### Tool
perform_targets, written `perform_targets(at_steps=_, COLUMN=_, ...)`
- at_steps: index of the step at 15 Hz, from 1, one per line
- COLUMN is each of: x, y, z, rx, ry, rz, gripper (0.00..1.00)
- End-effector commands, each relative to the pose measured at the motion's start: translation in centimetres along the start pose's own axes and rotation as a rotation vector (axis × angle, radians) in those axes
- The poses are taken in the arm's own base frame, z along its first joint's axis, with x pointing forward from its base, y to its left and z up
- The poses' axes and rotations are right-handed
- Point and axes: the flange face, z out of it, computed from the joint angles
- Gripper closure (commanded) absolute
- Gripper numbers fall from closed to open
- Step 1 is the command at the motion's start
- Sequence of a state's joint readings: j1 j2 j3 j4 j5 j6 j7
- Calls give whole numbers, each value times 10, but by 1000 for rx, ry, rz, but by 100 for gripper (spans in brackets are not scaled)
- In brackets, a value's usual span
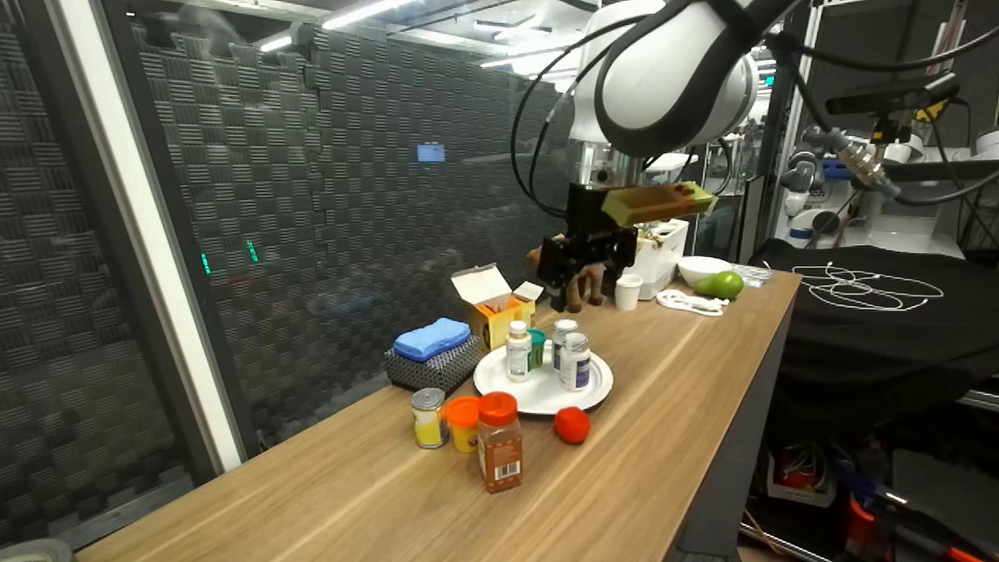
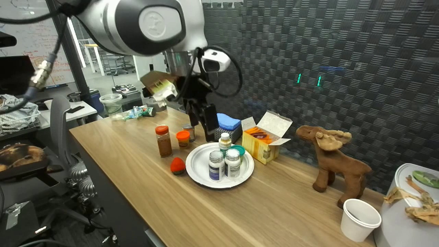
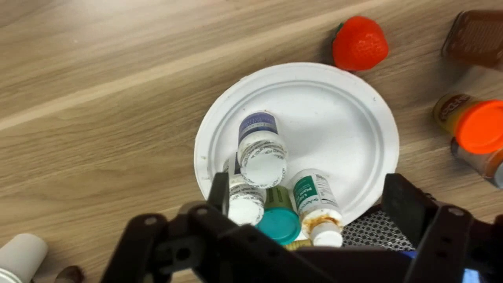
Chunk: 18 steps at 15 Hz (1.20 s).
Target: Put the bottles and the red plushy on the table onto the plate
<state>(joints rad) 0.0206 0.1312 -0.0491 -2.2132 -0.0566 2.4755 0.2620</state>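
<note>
We see the gripper point(image 3: 308, 188), spread wide and empty, above the plate point(image 1: 538, 400) of four bottles and jars point(image 1: 576, 367), and likely do best clearing their tops before descending squarely over the red strawberry point(image 1: 572, 425), just beside the plate's near right rim in an exterior view.
</note>
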Motion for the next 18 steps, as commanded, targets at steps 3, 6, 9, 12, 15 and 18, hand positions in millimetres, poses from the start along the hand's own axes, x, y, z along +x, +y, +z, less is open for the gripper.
perform_targets(at_steps=3, x=-18, y=-59, z=-49, rx=-34, ry=16, rz=-192, gripper=1)
perform_targets(at_steps=6, x=-9, y=-99, z=-47, rx=-34, ry=27, rz=-271, gripper=0)
perform_targets(at_steps=9, x=-2, y=-130, z=-34, rx=-24, ry=17, rz=-325, gripper=0)
perform_targets(at_steps=12, x=9, y=-151, z=-14, rx=-17, ry=-7, rz=-359, gripper=0)
perform_targets(at_steps=15, x=20, y=-167, z=3, rx=-17, ry=-12, rz=-395, gripper=0)
perform_targets(at_steps=18, x=30, y=-179, z=16, rx=-11, ry=-25, rz=-420, gripper=0)
